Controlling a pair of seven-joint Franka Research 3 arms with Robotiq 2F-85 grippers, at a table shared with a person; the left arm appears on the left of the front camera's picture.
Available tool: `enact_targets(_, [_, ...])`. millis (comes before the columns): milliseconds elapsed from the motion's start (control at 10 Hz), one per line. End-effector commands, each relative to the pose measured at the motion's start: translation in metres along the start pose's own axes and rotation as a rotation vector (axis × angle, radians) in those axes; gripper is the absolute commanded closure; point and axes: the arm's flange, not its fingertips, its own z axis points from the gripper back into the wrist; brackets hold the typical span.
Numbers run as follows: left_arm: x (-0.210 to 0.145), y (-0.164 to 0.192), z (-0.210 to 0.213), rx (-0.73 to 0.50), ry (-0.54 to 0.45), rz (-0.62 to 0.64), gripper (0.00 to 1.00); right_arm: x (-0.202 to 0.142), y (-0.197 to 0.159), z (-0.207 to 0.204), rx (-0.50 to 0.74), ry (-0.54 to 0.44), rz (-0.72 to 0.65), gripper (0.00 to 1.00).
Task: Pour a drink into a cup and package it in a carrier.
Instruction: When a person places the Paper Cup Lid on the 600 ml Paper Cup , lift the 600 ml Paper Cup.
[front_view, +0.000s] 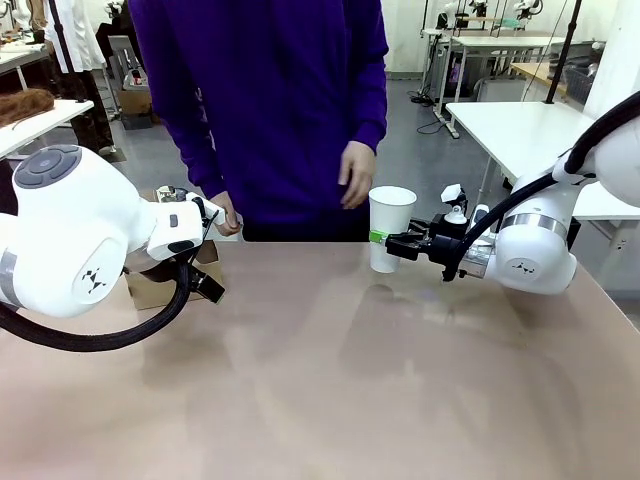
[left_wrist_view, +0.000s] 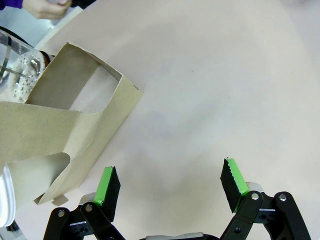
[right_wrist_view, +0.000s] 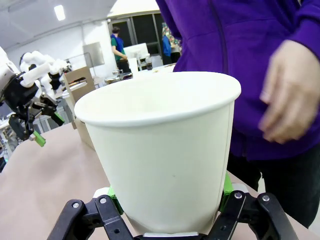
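L side: L arm (front_view: 70, 235) low over near-left of table (front_view: 320, 400). Left gripper (left_wrist_view: 170, 170) hangs over bare tabletop, jaws spread wide, green pads (left_wrist_view: 106, 182) facing each other, nothing between them. Carrier (left_wrist_view: 75, 125) just beside it: brown cardboard, upright handle strip, sits on table near far-left edge, partly hidden behind L arm from the front. Clear glass jug (left_wrist_view: 15, 65) w/ metal band right behind carrier, touching or nearly so; contents not readable.

Mid: person in purple top (front_view: 260, 100) stands at far edge. One hand (front_view: 228, 215) down by far-left edge near carrier, other hand (front_view: 357, 172) hangs loose, fingers curled, just above and left of cup, apart from it.

R side: cup (front_view: 390, 228), white paper, upright, no lid, at far edge right of centre. Right gripper (front_view: 388, 240) comes in level from the right, clamped on cup's lower half, one pad each side of the wall. Can't tell if cup base rests on table or is just off it.
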Motion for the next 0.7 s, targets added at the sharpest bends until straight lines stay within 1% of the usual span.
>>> enact_targets(0, [-0.0002, 0.0004, 0.0003, -0.002, -0.001, 0.002, 0.00, 0.0051, 0.0031, 0.0002, 0.000, -0.004, 0.004, 0.20])
enact_targets(600, [-0.0002, 0.0004, 0.0003, -0.002, -0.001, 0.002, 0.00, 0.0051, 0.0031, 0.0002, 0.000, -0.004, 0.004, 0.20])
